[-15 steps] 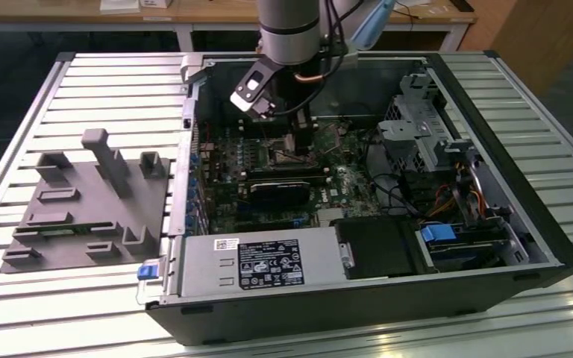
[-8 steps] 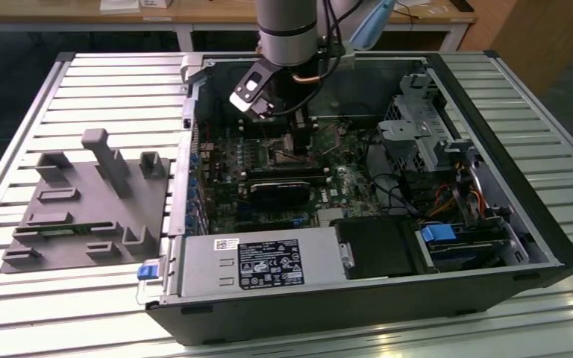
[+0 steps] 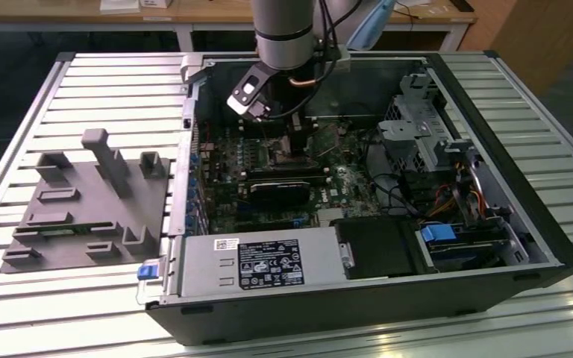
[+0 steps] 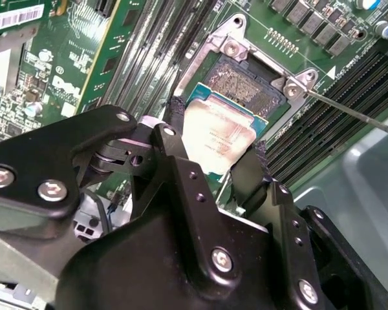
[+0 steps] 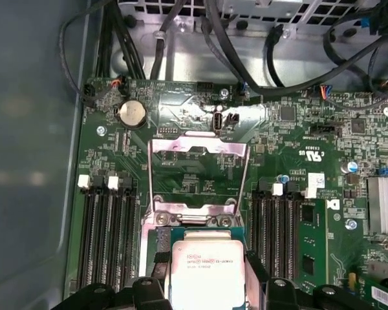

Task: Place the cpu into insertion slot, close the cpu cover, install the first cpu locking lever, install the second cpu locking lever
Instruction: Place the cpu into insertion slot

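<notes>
Exterior view: on the exterior view's left, a grey fixture (image 3: 87, 201) sits on the slatted surface (image 3: 536, 89). To its right stands the open case (image 3: 366, 313), with the arm (image 3: 284, 22) reaching down inside. In the second wrist view the claw (image 4: 215, 139) grips the cpu (image 4: 213, 129) by two opposite edges, over the slot (image 4: 249, 84), not seated. In the first wrist view the cover (image 5: 197, 143) lies flipped open beyond.
</notes>
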`<state>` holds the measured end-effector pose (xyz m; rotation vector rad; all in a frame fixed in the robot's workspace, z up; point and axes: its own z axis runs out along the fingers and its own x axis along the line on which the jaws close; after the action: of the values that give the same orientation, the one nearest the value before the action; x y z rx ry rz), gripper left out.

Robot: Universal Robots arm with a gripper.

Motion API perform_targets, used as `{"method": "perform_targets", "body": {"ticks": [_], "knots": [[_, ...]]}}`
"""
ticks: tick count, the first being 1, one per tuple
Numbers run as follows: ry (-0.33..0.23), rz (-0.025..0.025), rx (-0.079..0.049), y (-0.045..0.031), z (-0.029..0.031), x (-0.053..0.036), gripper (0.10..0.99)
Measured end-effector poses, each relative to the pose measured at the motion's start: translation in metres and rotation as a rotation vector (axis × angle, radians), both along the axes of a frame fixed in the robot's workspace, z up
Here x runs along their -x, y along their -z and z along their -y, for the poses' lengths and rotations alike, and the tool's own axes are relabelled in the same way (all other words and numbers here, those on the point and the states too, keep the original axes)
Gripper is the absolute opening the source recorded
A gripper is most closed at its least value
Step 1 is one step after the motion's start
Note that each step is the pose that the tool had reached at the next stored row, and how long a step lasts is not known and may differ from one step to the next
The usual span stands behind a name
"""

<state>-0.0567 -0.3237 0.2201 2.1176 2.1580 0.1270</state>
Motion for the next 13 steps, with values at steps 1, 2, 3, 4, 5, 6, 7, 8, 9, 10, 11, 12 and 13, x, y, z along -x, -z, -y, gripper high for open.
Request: {"method": "perform_targets", "body": {"ticks": [1, 2, 3, 4, 5, 6, 7, 8, 9, 10, 11, 12, 13], "knots": [[0.001, 0.0001, 0.000, 0.0009, -0.0001, 0.0006, 0.537], [0.002, 0.0001, 0.000, 0.0018, -0.0003, 0.0014, 0.537], [0.003, 0.0001, 0.001, 0.0026, -0.0004, 0.0021, 0.537], [0.003, 0.0001, 0.000, 0.0033, -0.0006, 0.0028, 0.537], [0.004, 0.0001, 0.000, 0.0039, -0.0008, 0.0033, 0.537], [0.004, 0.0001, 0.000, 0.0044, -0.0010, 0.0037, 0.537], [0.005, 0.0000, 0.001, 0.0047, -0.0012, 0.0037, 0.537], [0.005, 0.0000, 0.001, 0.0050, -0.0014, 0.0038, 0.537], [0.005, 0.0001, 0.000, 0.0056, -0.0017, 0.0038, 0.537], [0.005, 0.0001, 0.000, 0.0062, -0.0018, 0.0039, 0.537], [0.006, 0.0001, 0.000, 0.0069, -0.0020, 0.0040, 0.537], [0.006, 0.0001, 0.000, 0.0077, -0.0021, 0.0042, 0.537], [0.007, 0.0001, 0.000, 0.0085, -0.0022, 0.0044, 0.537]]}}
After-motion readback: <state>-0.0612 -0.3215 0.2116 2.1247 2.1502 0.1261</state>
